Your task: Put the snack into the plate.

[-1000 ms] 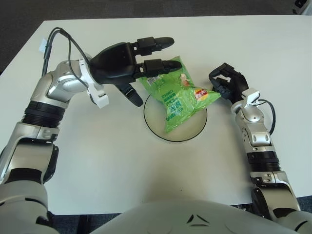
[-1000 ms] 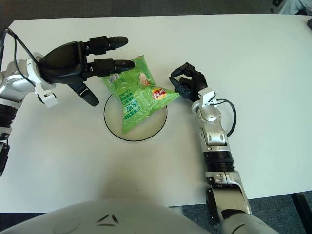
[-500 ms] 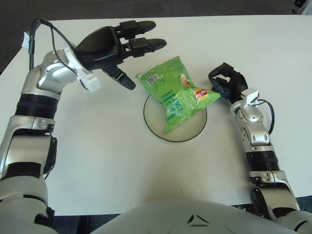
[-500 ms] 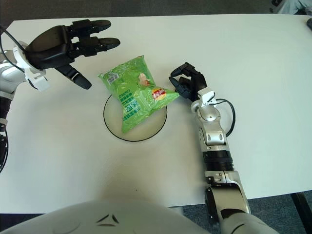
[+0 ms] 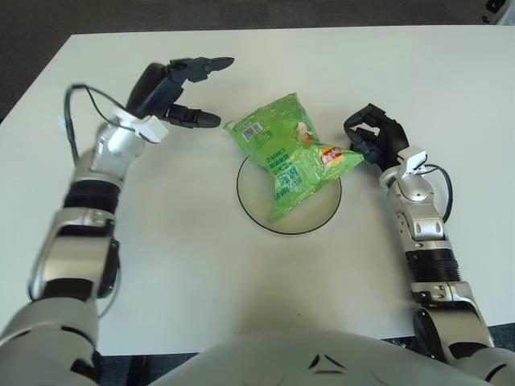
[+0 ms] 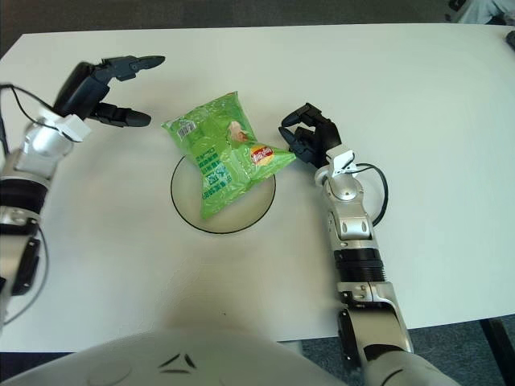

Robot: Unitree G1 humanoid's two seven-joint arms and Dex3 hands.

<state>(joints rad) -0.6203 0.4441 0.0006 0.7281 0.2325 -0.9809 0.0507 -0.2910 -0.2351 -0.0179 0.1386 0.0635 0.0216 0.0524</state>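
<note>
We are looking down at a white table (image 5: 201, 265) where a green snack bag (image 5: 288, 154) is lying across a round plate (image 5: 257, 211). Most of the bag is sitting inside the rim, but its upper end with the white label is jutting out past the far-left edge and one corner is reaching over the right edge. We are judging that the bag counts as being in the plate, though it is lying askew rather than centred, probably because it is wider than the dish.

Our left hand (image 5: 179, 88) is hanging up and to the left of the bag, apart from it, with its fingers (image 5: 206, 64) stretched out straight and gripping nothing. That spread pose, pointing toward the bag without touching it, is suggesting to us a hand that has no further hold on the snack.

Our right hand (image 5: 374, 138) is showing just beside the bag's right corner, its fingers curled inward. We are not able to tell whether they are touching the corner or merely sitting next to it; we are seeing nothing clasped inside them.

As for writing, the bag is carrying a small red-and-yellow logo (image 5: 331, 154) near its right corner, a white barcode sticker (image 5: 253, 129) near the top, and rows of pale print down its middle. We are unable to read any of it.
</note>
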